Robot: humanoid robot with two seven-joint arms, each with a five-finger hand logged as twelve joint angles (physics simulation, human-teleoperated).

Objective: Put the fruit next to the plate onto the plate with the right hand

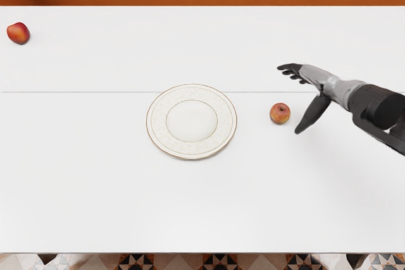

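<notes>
In from the right edge comes the dark grey five-fingered right hand (311, 85), held over the white table (95, 207), its fingers spread wide and gripping nothing. The short fingers point left and one long digit angles downward. Just to the hand's left and a touch lower sits the small round red-and-yellow apple (280, 113), resting on the table, close to that lowered digit but apart from it. Further left of the hand, beyond the apple, lies the round white ceramic plate (158, 137) with its thin gold rim; the apple sits beside its near edge, not touching. Far to the hand's left, at the table's back corner, a second red apple (18, 33) sits alone.
</notes>
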